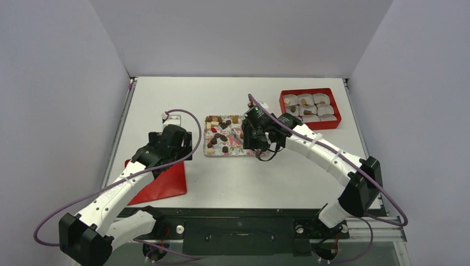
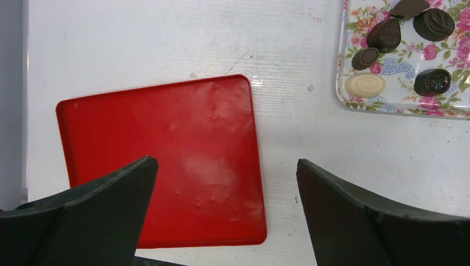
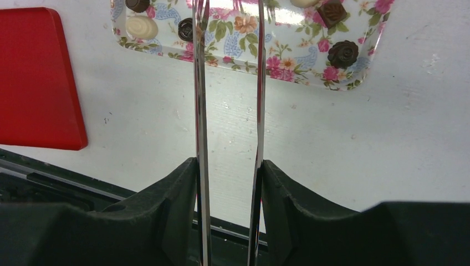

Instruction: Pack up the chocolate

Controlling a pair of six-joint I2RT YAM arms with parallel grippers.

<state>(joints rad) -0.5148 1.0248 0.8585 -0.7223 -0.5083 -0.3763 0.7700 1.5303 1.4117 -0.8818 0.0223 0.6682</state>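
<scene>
Table: working items sit across the middle of the top view, arm bases at the bottom edge.

Red lid lies flat at lower left of the top view. My read is that it's parked clear of the work until the box is full.

Left gripper hovers over the lid's far right corner, jaws spread fully wide with nothing between them. Looks like it's on standby for the lid.

Red box sits upper right, lined with white paper cups. A few cups show a brown piece and the rest look unfilled, so packing is only partly done.

Flower tray is centre frame, between lid and box, within reach of the right arm.

Right gripper is clamped partway closed on metal tongs, both blades pinched between its pads and pointing up-frame at the tray. Probably tongs because the pieces are too small for the bare pads.

The tong tips run off the top of the wrist view, so I can't tell if they carry anything.

Most of the chocolate is loose on the tray, in dark, tan and cream pieces.
</scene>
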